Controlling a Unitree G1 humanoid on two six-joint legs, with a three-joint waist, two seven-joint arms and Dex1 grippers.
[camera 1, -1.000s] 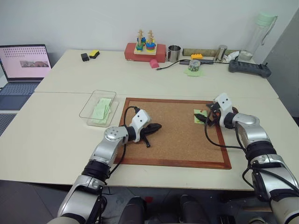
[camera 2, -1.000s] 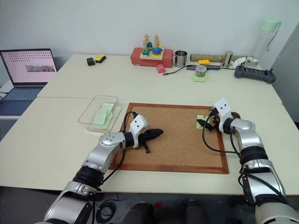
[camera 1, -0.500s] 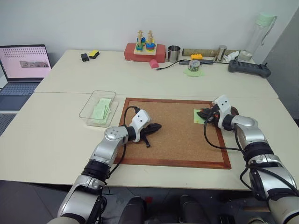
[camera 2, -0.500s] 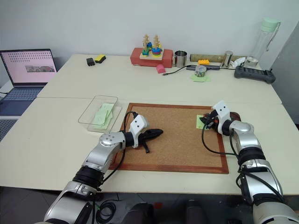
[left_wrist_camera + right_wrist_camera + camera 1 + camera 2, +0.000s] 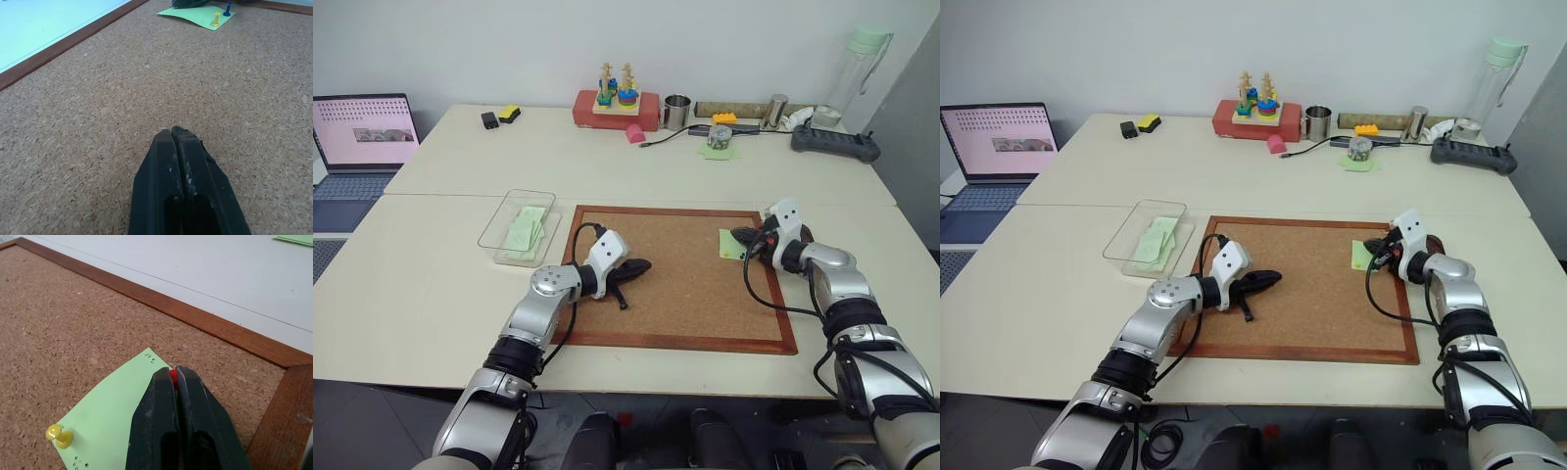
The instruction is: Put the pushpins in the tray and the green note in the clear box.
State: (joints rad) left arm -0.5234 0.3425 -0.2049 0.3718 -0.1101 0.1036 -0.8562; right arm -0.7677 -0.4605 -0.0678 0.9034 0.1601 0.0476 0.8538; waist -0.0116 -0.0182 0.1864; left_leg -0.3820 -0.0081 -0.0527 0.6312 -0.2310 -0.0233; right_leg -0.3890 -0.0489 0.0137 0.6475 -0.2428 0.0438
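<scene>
Pinned near the right edge of the wood-framed cork board [image 5: 680, 294], the pale green paper note [image 5: 110, 418] carries a yellow pushpin [image 5: 59, 435], while the right gripper [image 5: 174, 379] pinches a red pushpin [image 5: 172, 376]. Mid-board, the left gripper [image 5: 175, 139] rests closed, empty.

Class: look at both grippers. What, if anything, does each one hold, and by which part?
The right gripper pinches a red pushpin by its head, over the green note. The left gripper is shut on nothing.
</scene>
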